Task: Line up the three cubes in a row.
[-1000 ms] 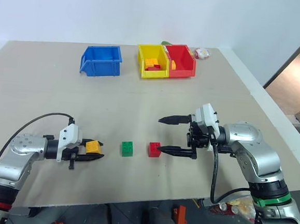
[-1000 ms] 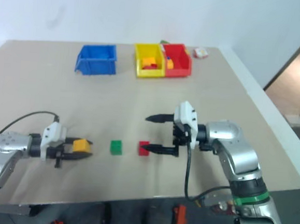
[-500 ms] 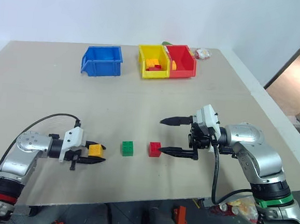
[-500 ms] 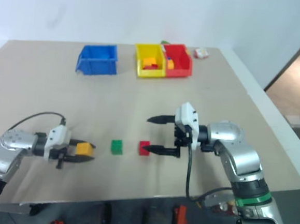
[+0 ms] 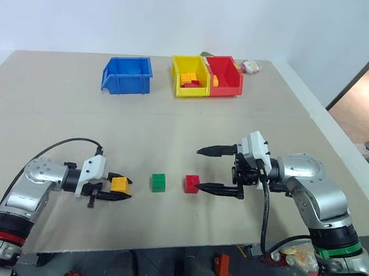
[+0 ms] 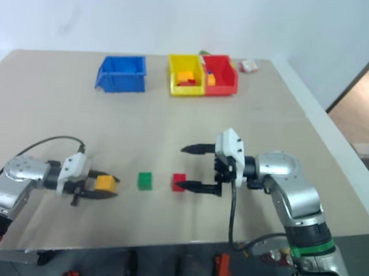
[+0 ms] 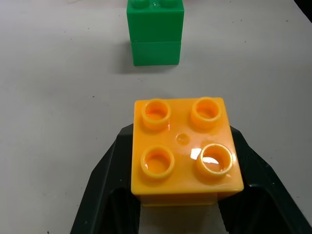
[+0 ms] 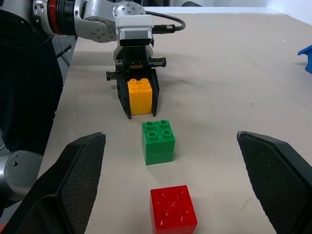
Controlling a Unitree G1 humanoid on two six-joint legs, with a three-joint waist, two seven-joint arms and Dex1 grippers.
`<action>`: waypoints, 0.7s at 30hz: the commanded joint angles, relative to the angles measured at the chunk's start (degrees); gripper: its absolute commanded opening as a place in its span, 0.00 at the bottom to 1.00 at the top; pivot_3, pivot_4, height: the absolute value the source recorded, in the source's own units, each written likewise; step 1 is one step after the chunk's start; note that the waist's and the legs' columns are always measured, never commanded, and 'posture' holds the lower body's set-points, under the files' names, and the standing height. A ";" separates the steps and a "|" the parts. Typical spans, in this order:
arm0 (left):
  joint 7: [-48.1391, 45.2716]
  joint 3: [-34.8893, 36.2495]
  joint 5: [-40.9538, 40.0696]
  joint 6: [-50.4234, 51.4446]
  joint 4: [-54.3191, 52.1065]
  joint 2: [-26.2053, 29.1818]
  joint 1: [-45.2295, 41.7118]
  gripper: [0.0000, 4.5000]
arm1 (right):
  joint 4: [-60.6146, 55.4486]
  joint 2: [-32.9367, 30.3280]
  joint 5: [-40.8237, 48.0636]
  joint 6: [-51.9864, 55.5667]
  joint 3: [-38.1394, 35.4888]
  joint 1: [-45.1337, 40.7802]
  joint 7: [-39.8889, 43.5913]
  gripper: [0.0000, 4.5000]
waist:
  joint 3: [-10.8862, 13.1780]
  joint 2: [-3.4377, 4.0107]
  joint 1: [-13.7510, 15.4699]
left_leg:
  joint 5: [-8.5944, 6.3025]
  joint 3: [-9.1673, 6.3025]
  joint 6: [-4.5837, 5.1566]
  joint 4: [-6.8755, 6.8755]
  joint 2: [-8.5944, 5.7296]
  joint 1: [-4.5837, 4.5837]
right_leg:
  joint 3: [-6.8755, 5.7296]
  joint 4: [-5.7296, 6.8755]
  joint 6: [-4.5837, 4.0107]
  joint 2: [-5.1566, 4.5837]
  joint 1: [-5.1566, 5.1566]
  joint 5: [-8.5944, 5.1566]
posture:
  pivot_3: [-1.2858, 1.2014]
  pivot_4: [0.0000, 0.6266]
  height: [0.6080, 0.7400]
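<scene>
Three cubes (image 5: 158, 182) apparently in line

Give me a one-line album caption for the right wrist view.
Left gripper sets the yellow-orange cube on the table behind the green cube and red cube.

A glossy yellow-orange plastic brick (image 7: 186, 146), its studs catching a bright highlight, sits between smooth matt black fingers (image 7: 102, 185), with a shiny green plastic brick (image 7: 155, 33) and a red one (image 8: 173, 210) of the same moulded finish on a matt, pale beige bench (image 5: 58, 115) faintly flecked with marks. The right gripper's fingers (image 8: 73, 180) show a fine woven, carbon-like texture. The arms wear brushed silver metal-look shells (image 5: 312, 180), and the blue (image 5: 127, 74), yellow (image 5: 188, 77) and red (image 5: 225, 76) bins are smooth plastic.
</scene>
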 commanded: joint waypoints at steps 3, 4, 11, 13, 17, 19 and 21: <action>-0.21 1.86 -1.71 3.11 -3.13 1.89 -0.32 0.90 | -2.41 -0.29 1.43 0.56 -1.61 -0.39 -0.63 1.00 | 0.00 0.00 0.00 | 0.03 -0.02 0.04 0.00 -0.01 -0.01 | -0.02 0.00 -0.08 -0.02 0.01 -0.02 | 0.52 0.24 1.00; -0.19 2.47 -2.24 3.83 -4.22 2.48 0.09 0.96 | -2.52 -0.27 1.59 0.73 -1.72 -0.37 -0.74 1.00 | 0.00 0.00 -0.01 | 0.04 -0.02 0.05 0.00 0.00 -0.01 | 0.00 0.00 -0.11 -0.07 0.00 0.00 | 0.52 0.24 1.00; 2.52 10.44 -10.49 16.64 -17.08 8.69 5.23 0.98 | -3.17 -0.54 3.11 1.48 -3.23 -0.71 -1.59 1.00 | 0.01 0.01 -0.14 | 0.03 -0.07 0.02 -0.08 0.15 0.01 | 0.07 -0.01 0.02 -0.06 -0.08 0.04 | 0.52 0.24 1.00; 4.77 13.64 -13.86 21.64 -20.85 10.11 6.61 0.98 | -3.40 -0.79 3.85 1.89 -4.24 -0.96 -2.01 1.00 | 0.02 0.02 -0.10 | 0.01 -0.07 -0.01 -0.17 0.14 0.00 | 0.05 -0.01 0.10 -0.01 -0.10 -0.04 | 0.52 0.24 1.00; 12.22 20.24 -20.49 30.98 -26.31 9.75 7.45 0.98 | -3.18 -1.11 5.33 3.22 -6.63 -1.69 -3.29 1.00 | 0.03 0.02 -0.02 | -0.03 -0.09 -0.08 -0.21 0.10 -0.04 | 0.04 0.00 0.17 0.02 -0.07 -0.20 | 0.52 0.24 1.00; 18.13 23.01 -21.70 32.79 -26.19 7.45 6.21 0.98 | -2.35 -1.33 5.50 3.45 -7.62 -2.03 -3.93 1.00 | 0.03 0.03 -0.02 | -0.03 -0.14 -0.07 -0.21 0.06 -0.04 | 0.02 0.00 0.20 0.02 -0.04 -0.22 | 0.52 0.24 1.00; 26.96 24.24 -16.19 26.96 -22.88 2.87 4.26 0.98 | 0.04 -1.20 3.64 1.74 -8.27 -2.00 -5.32 1.00 | 0.04 0.04 0.00 | -0.03 -0.17 -0.07 -0.21 0.00 -0.01 | 0.02 -0.02 0.21 0.02 0.02 -0.21 | 0.52 0.24 1.00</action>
